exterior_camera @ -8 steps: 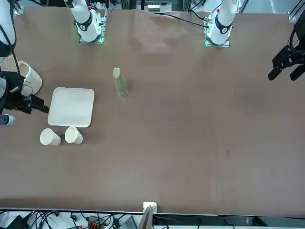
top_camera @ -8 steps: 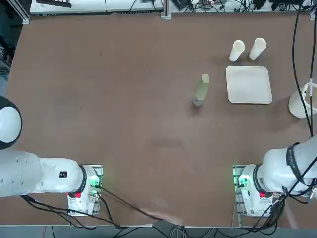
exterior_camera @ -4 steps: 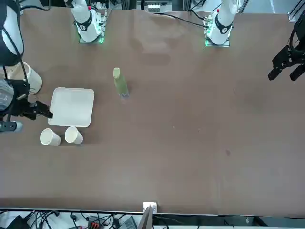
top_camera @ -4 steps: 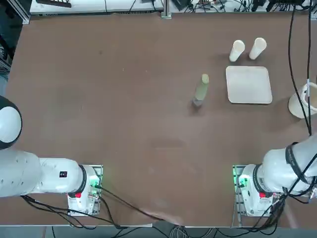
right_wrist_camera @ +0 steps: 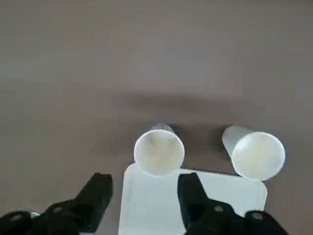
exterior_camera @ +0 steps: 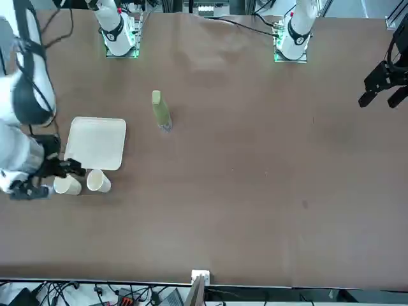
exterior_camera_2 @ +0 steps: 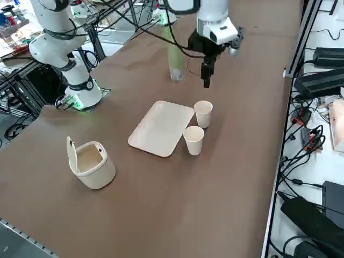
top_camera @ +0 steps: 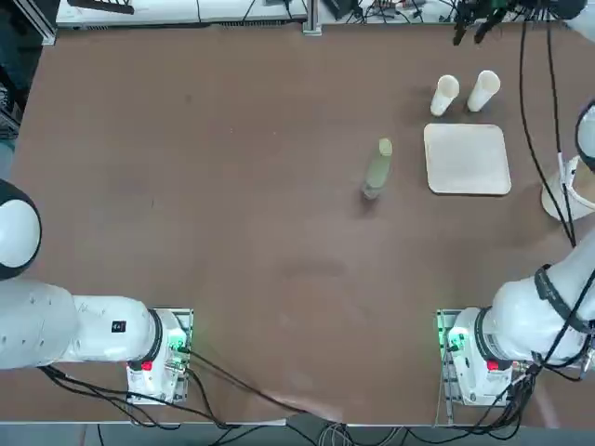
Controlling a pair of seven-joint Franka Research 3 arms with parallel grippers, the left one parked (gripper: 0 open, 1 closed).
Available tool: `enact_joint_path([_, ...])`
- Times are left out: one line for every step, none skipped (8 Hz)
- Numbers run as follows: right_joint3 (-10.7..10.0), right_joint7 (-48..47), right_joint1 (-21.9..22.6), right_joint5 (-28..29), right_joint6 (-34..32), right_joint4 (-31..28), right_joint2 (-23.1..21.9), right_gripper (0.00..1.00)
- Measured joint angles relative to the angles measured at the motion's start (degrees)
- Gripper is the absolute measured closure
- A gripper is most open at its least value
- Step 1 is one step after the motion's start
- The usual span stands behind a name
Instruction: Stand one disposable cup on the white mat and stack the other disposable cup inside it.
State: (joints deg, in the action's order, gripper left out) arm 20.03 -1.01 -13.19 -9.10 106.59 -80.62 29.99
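While both cups (exterior_camera_2: 203, 113) stand upright on the desk (exterior_camera_2: 231, 177) just beyond the white mat (exterior_camera_2: 160, 128), my right gripper (exterior_camera_2: 206, 81) hangs above them, fingers (right_wrist_camera: 193, 188) spread, empty, nearer cup straight below.

No readable text, label, brand, number or sign shows on anything in these views. The only mark is a small dark tag on the parked left arm (top_camera: 118, 327) in the top view, too small to read.
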Motion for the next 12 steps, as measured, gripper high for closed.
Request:
enact_joint_path([0.0, -0.83, 1.67, -2.57, 0.7, -0.25, 1.85, 0.17])
enact_joint_path([-0.02, -1.87, 2.69, -4.61, 2.0, -1.25, 3.27, 0.17])
enact_joint_path([-0.07, -2.68, 2.89, -5.44, 4.48, -3.06, 4.12, 0.18])
enact_joint_path([-0.21, -3.92, 2.82, -5.65, 7.17, -5.26, 4.51, 0.2])
enact_joint_path([-0.33, -5.52, 2.8, -5.99, 9.46, -7.41, 4.69, 0.22])
enact_joint_path([-0.38, -6.59, 2.79, -6.58, 11.15, -9.43, 4.74, 0.22])
enact_joint_path([-0.41, -7.23, 2.79, -6.92, 12.16, -10.95, 4.74, 0.24])
enact_joint_path([-0.45, -7.4, 2.78, -6.98, 12.75, -11.74, 4.73, 0.28])
enact_joint_path([-0.51, -7.44, 2.76, -6.98, 13.29, -12.13, 4.73, 0.31])
enact_joint_path([-0.57, -7.75, 2.71, -6.98, 13.56, -12.35, 4.72, 0.54])
enact_joint_path([-0.62, -8.01, 2.63, -6.98, 13.67, -12.44, 4.72, 0.75])
enact_joint_path([-0.64, -8.09, 2.57, -6.99, 13.7, -12.46, 4.72, 0.93])
